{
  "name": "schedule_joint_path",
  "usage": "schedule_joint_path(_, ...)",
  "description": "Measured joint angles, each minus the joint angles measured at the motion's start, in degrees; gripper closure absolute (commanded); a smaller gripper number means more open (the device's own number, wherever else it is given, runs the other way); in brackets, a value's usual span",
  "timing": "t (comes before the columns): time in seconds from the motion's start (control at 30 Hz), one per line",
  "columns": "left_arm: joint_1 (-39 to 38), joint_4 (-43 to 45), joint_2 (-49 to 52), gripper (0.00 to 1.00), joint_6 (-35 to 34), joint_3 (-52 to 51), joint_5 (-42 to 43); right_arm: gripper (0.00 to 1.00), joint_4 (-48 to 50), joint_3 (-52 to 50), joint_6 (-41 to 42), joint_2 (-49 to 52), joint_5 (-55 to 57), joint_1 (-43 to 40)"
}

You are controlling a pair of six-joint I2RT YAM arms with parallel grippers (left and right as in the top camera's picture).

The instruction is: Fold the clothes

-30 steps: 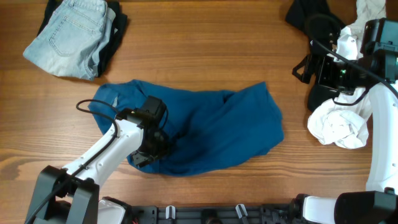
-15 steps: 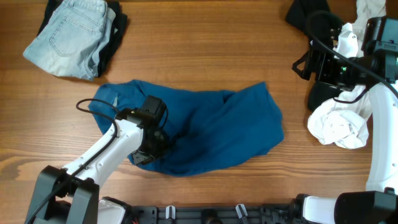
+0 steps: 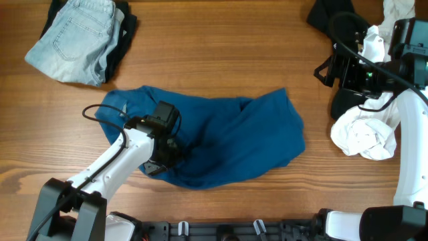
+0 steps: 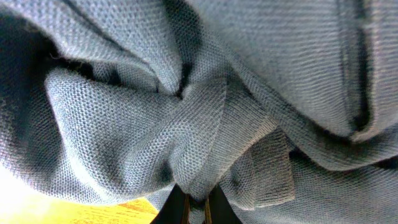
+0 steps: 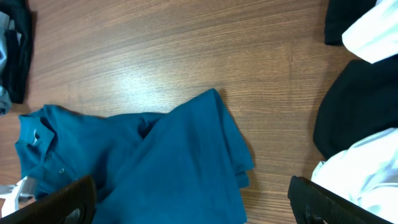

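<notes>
The deep-blue shirt (image 3: pixel 227 140) lies crumpled across the middle of the table, collar toward the left. My left gripper (image 3: pixel 158 166) presses down on its lower-left edge. In the left wrist view the blue knit fabric (image 4: pixel 249 74) fills the frame, and a bunched fold sits pinched between the shut fingers (image 4: pixel 196 208). My right gripper (image 3: pixel 328 72) hangs open above the table's right side, apart from the shirt (image 5: pixel 155 162), its fingers (image 5: pixel 56 202) spread wide. A white garment (image 3: pixel 364 137) and a black one (image 3: pixel 331 17) lie heaped at the right edge.
A pile of light-blue jeans (image 3: pixel 77 40) on dark cloth sits at the back left. More black fabric (image 5: pixel 354 112) lies beside the white heap (image 5: pixel 367 168) under the right arm. Bare wooden tabletop (image 3: pixel 221 47) stretches behind the shirt.
The left gripper's jaws have closed onto a fold of the blue shirt at its lower-left edge. The right arm has barely moved.
</notes>
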Motion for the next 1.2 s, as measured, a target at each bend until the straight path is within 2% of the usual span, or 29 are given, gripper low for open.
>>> schedule_joint_path(0.33, 0.0, -1.44, 0.07, 0.94, 0.04, 0.83, 0.0, 0.01, 0.39, 0.0, -0.02, 0.0, 0.0, 0.0)
schedule_joint_path(0.4, 0.0, -3.08, 0.13, 0.73, 0.48, 2.4, 0.0, 0.01, 0.59, 0.0, -0.02, 0.0, 0.0, 0.0)
schedule_joint_path(0.43, 0.0, -4.04, 0.15, 0.66, 1.11, 3.96, 0.02, 0.01, 0.63, 0.0, -0.02, 0.0, -0.02, 0.0)
schedule_joint_path(0.47, 0.0, -4.28, 0.15, 0.65, 1.75, 4.61, -0.02, 0.01, 0.68, 0.0, 0.0, 0.0, -0.02, 0.0)
schedule_joint_path(0.53, 0.0, -4.66, 0.15, 0.66, 2.49, 5.7, 0.02, 0.01, 0.83, 0.0, -0.02, 0.0, -0.02, 0.0)
schedule_joint_path(0.6, 0.0, -4.72, 0.15, 0.72, 2.64, 6.05, 0.0, 0.01, 0.87, 0.0, -0.02, 0.0, -0.02, 0.0)
schedule_joint_path(0.67, 0.0, -4.94, 0.15, 0.74, 3.02, 6.05, 0.0, 0.01, 0.96, 0.0, -0.02, 0.0, -0.02, 0.0)
schedule_joint_path(1.2, 0.0, -4.61, 0.98, 0.66, 3.45, 4.28, 0.0, 0.01, 3.32, 0.0, -0.02, 0.0, -0.11, 0.0)
